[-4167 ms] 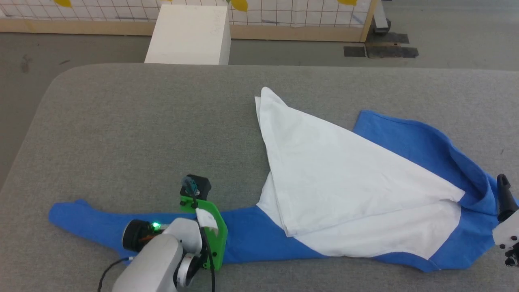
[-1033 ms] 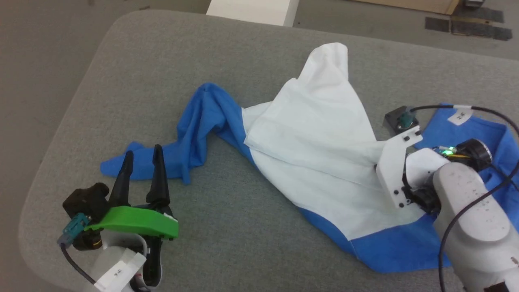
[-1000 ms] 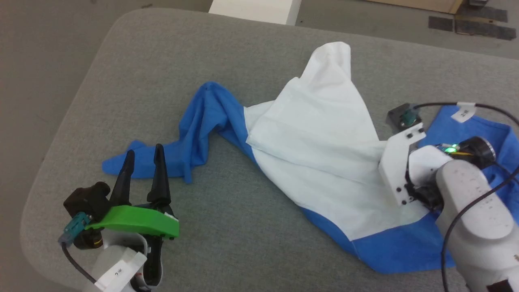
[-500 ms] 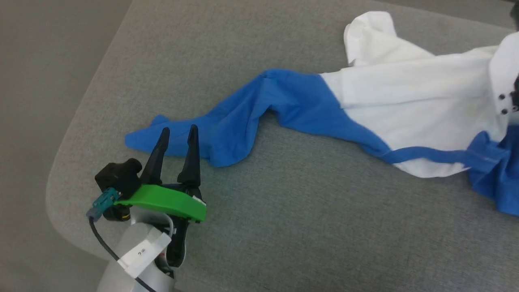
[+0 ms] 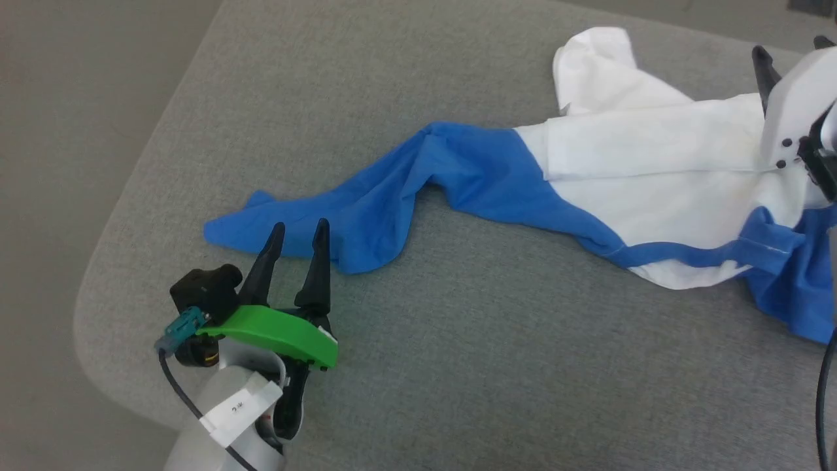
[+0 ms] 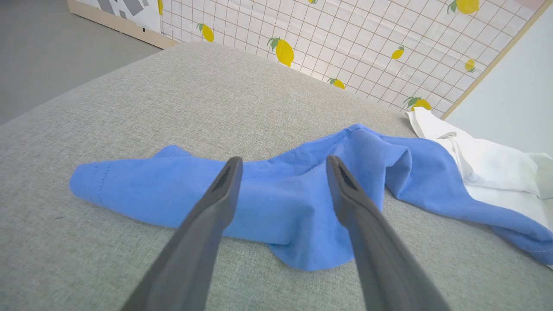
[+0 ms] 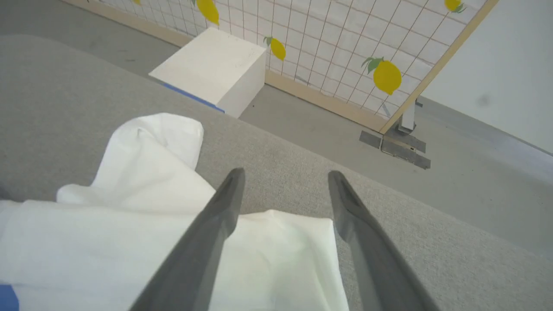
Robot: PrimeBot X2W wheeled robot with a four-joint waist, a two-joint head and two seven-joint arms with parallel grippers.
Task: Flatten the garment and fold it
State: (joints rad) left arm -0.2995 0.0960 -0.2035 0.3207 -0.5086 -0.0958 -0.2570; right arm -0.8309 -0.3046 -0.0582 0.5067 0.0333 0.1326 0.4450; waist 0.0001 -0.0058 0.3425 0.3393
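The garment lies crumpled on the grey padded table. Its white body is bunched at the right, with one corner humped up at the back. One blue sleeve trails left to its cuff. My left gripper is open, its tips just short of the sleeve's near edge by the cuff. In the left wrist view the left gripper frames the blue sleeve. My right gripper hovers open over the white body's far right side. In the right wrist view the right gripper points past the white cloth.
The table's rounded left corner drops to bare floor. Beyond the table's far side stand a white box and a lemon-print screen. Bare grey padding runs along the front of the table.
The camera has swung, so the whole picture shifted. The right gripper has moved sideways, still open. The sleeve lies more stretched out than a second ago.
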